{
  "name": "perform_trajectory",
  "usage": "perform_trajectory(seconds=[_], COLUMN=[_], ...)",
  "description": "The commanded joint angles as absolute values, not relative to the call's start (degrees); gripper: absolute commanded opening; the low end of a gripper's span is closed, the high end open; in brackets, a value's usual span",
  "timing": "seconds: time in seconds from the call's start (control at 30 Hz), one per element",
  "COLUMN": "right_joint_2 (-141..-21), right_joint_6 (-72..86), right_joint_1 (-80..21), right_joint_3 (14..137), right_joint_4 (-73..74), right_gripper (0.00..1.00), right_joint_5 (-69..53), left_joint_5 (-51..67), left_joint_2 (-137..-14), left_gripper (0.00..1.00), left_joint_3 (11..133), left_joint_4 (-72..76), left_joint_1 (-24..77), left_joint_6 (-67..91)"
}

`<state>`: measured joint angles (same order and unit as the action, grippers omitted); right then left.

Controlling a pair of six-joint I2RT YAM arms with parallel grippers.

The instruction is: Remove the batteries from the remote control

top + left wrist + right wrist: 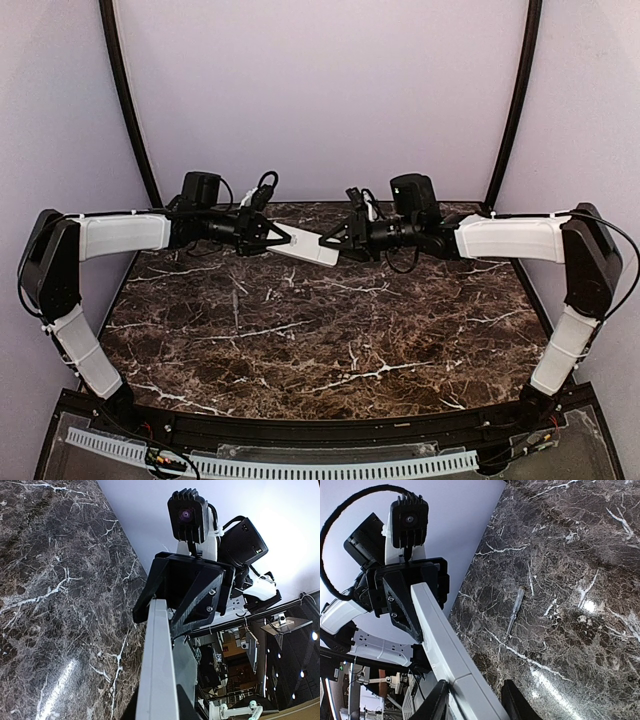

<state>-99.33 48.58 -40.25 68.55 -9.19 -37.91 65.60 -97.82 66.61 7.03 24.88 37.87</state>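
The remote (308, 247) is held up over the table (300, 340), one end clamped tight by the left gripper (283, 238); the other end is straddled by the right gripper (337, 240), whether it's squeezed yet can't be told

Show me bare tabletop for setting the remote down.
The table is bare across its near part, between the arm bases. The far strip is crowded: left gripper and right gripper meet on the remote control; a slim tool lies left of centre, about midway between front and back.
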Motion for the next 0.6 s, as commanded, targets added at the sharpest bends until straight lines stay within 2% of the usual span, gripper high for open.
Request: perform_trajectory(seconds=[0.0, 0.13, 0.37, 0.57], right_joint_2=[-98.87, -98.83, -98.44, -97.83], right_joint_6=[48.99, 49.37, 49.71, 51.6], right_joint_1=[-41.21, -41.22, -41.18, -41.21], right_joint_3=[69.26, 69.17, 68.79, 66.83], right_joint_4=[-12.69, -13.25, -14.42, -21.85], right_gripper=[0.32, 0.25, 0.2, 0.19], right_joint_5=[-39.45, -39.81, -40.62, -43.64], left_joint_5=[63.6, 63.61, 64.82, 68.84], left_joint_2=[-96.78, -97.01, -97.2, -97.76], left_gripper=[0.0, 0.0, 0.0, 0.0], left_joint_3=[67.5, 67.5, 66.81, 62.55], left_joint_4=[4.58, 4.53, 6.8, 24.34], left_joint_1=[25.17, 25.15, 25.07, 24.33], left_joint_6=[36.48, 36.62, 38.83, 52.84])
